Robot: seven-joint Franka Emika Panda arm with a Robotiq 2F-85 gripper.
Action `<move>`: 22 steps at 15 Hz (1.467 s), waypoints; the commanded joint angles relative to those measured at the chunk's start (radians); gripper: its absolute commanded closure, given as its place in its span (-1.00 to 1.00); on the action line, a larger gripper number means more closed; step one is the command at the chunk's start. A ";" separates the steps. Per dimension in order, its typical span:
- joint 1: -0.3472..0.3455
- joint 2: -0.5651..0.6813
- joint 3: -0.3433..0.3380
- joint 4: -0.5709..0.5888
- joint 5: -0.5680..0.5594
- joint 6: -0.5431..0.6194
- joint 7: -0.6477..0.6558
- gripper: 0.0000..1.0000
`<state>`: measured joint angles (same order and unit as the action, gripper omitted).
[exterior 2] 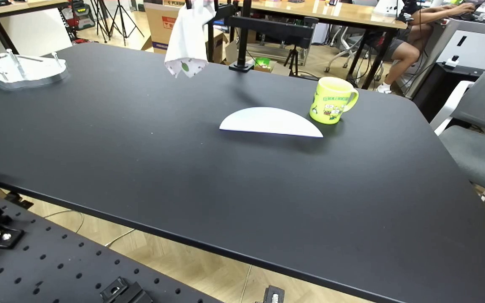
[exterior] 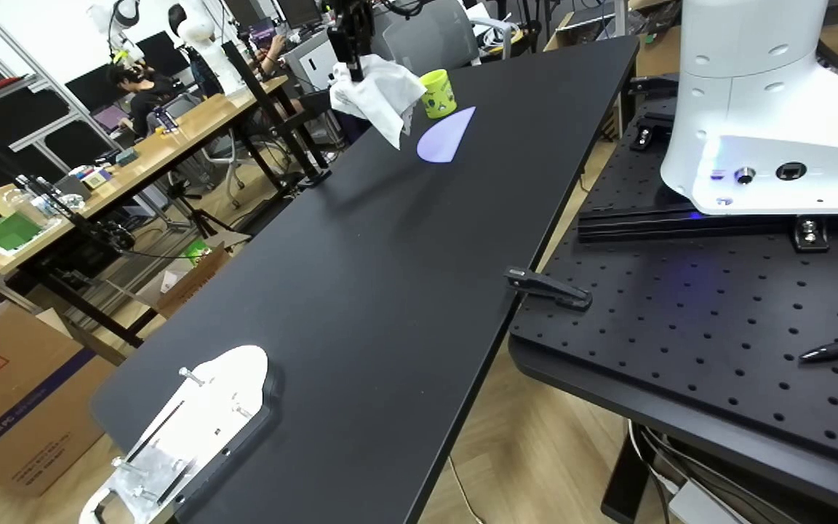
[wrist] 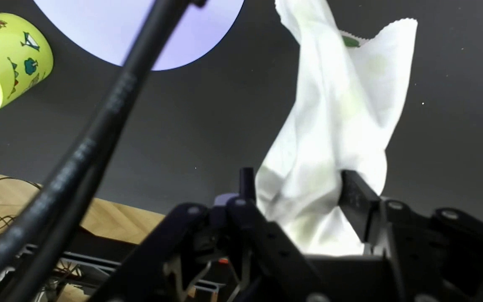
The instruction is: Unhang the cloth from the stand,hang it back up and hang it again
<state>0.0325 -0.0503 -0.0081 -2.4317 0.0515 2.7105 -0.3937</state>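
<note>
Below, broad black bench point(exterior 2: 225, 202) with rounded corners. In air above bench, thin white fabric cloth point(exterior: 379, 96) with leaf print, crumpled at top, loose at lower corners; likely light, soft, limp, not fragile, prone to swing or slip. Best to take hold at bunched top, through several folds. There, black jointed two-fingered tool point(wrist: 297, 182), pinching crumpled cloth. Upright on bench, apart from cloth, small yellow-green cylindrical mug point(exterior 2: 331, 101) with cartoon print.

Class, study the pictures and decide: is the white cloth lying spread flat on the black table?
No, in an exterior view the white cloth hangs in folds from the gripper.
</note>
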 commanded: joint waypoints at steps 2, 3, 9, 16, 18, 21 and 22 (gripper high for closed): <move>0.005 0.001 0.005 0.013 0.022 -0.017 -0.005 0.65; 0.006 -0.003 0.006 0.013 0.022 -0.015 -0.003 0.77; 0.010 -0.031 0.009 0.000 0.022 -0.017 -0.014 0.98; 0.019 -0.127 0.000 -0.048 0.039 0.003 -0.036 0.98; 0.011 -0.160 -0.019 -0.055 0.040 0.011 -0.030 0.98; -0.003 -0.189 -0.055 -0.060 0.037 0.038 -0.014 0.98; -0.010 -0.192 -0.068 -0.060 0.034 0.051 -0.009 0.98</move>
<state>0.0344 -0.2005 -0.0445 -2.4666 0.0862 2.7308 -0.4295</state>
